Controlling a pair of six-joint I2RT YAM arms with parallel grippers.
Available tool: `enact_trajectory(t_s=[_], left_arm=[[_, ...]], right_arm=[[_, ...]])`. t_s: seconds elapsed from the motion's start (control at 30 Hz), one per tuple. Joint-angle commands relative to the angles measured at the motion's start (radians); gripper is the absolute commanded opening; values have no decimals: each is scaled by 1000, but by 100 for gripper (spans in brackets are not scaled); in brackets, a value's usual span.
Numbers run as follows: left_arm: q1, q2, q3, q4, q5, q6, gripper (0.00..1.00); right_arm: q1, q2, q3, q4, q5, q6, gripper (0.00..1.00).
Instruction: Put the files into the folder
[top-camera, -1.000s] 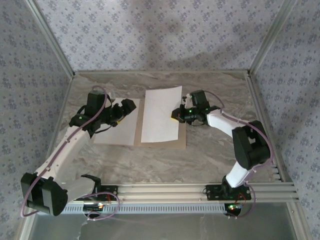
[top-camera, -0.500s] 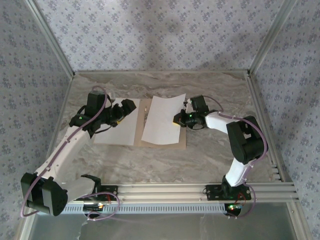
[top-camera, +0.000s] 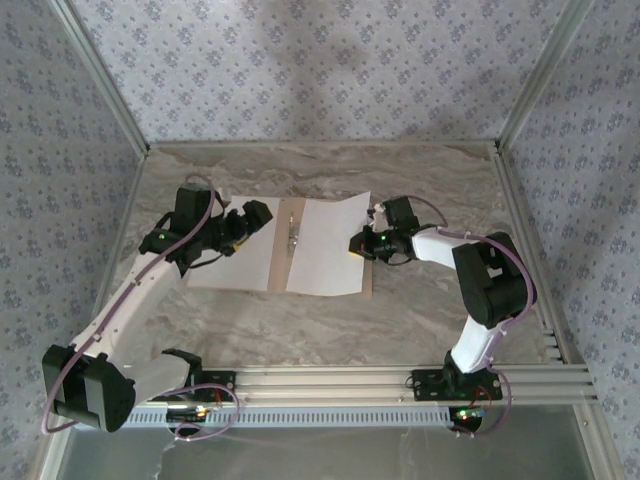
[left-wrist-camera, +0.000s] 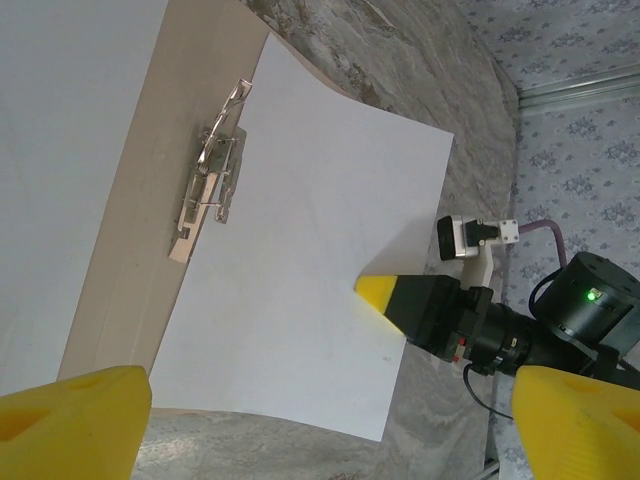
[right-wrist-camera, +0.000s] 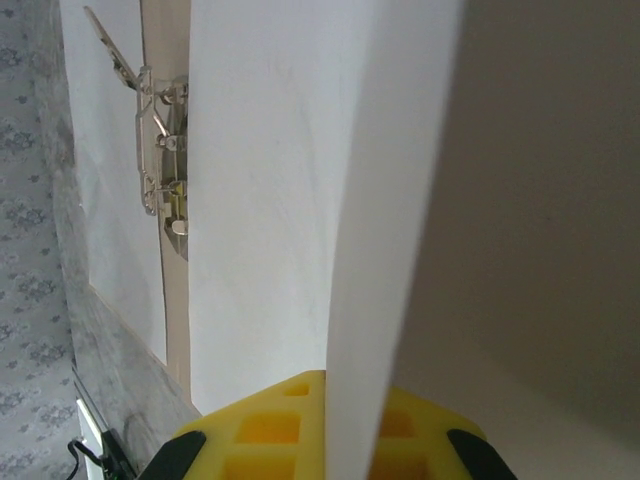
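White sheet (top-camera: 325, 248) edge pinched by right gripper (top-camera: 356, 243), clip (top-camera: 293, 233) bare on folder (top-camera: 279, 255)

Flat tan-brown cardboard folder (top-camera: 279, 250) lies open on tabletop (top-camera: 430, 180), w/ small metal clip (left-wrist-camera: 212, 175) by centre crease. One plain white paper sheet (top-camera: 232, 262) sits flat on L leaf. The 2nd white sheet (top-camera: 325, 245) lies over R leaf, R edge curled up, pinched in my right gripper (top-camera: 355, 243).

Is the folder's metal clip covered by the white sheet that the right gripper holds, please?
No, the metal clip lies bare on the tan folder, alongside the white sheet's edge.
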Motion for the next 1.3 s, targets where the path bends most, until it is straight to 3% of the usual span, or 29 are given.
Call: enact_trajectory(t_s=[0.0, 0.47, 1.27], left_arm=[[9, -8, -1, -11, 13, 11, 93], [9, -10, 1, -17, 18, 11, 93], [9, 0, 10, -21, 25, 14, 93]], right_arm=[[-7, 9, -6, 21, -35, -40, 0], [-30, 34, 48, -54, -84, -142, 0], [-30, 92, 107, -45, -111, -139, 0]])
